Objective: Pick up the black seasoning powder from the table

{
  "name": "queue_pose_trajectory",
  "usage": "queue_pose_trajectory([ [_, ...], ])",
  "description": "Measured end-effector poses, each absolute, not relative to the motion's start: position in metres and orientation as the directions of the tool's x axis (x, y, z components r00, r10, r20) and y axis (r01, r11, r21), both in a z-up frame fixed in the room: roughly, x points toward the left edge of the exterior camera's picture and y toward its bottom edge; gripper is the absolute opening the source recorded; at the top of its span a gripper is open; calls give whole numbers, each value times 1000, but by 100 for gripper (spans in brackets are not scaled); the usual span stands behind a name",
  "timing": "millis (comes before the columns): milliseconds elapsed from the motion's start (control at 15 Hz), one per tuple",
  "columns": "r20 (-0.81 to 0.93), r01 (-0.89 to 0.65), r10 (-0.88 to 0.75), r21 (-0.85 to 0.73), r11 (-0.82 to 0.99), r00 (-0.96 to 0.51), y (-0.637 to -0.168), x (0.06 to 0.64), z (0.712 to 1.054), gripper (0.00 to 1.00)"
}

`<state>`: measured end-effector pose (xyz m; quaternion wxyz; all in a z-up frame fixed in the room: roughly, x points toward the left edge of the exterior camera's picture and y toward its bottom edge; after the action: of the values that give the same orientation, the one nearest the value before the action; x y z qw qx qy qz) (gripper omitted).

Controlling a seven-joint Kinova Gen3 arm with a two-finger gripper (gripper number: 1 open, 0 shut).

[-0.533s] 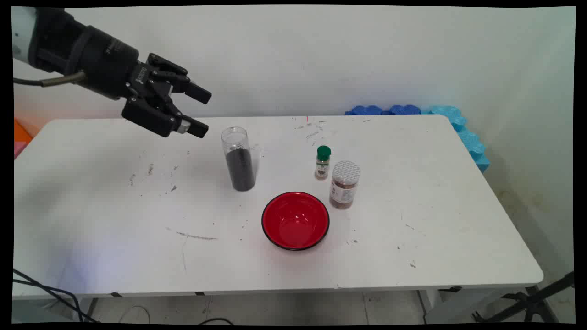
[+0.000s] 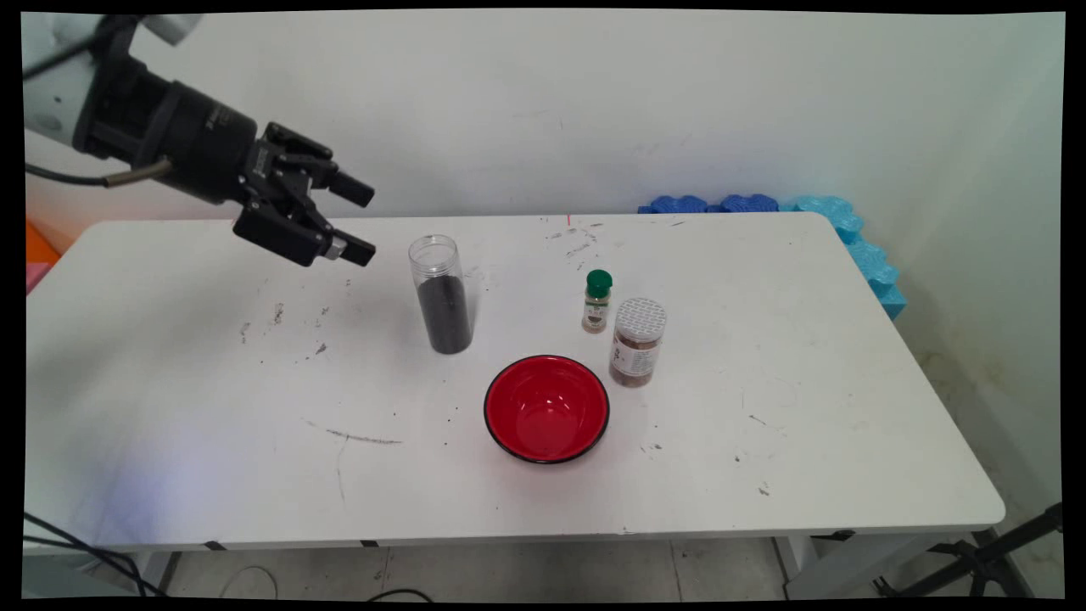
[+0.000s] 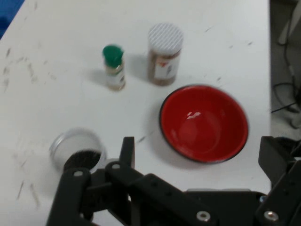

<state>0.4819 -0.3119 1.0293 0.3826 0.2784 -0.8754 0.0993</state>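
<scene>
Right of the open, empty hand (image 2: 361, 221) stands a clear jar (image 2: 440, 294).

I see a white table (image 2: 212, 475), scuffed with dark marks. On it stands a tall clear jar (image 2: 440, 294) of dark contents, lid off. To its right stand a small green-capped bottle (image 2: 597, 301) and, just beside that, a white-lidded spice jar (image 2: 637, 341). A red bowl (image 2: 546, 409) sits nearer the front edge.
</scene>
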Motion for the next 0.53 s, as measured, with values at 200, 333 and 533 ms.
queue_pose_trajectory([
  [200, 708, -602, -444, 33, 797, -549, -314, 494, 1012, 100],
  [333, 698, -627, -464, 28, 779, -545, -314, 501, 1001, 100],
  [533, 684, -675, -502, 19, 738, -530, -315, 513, 977, 100],
])
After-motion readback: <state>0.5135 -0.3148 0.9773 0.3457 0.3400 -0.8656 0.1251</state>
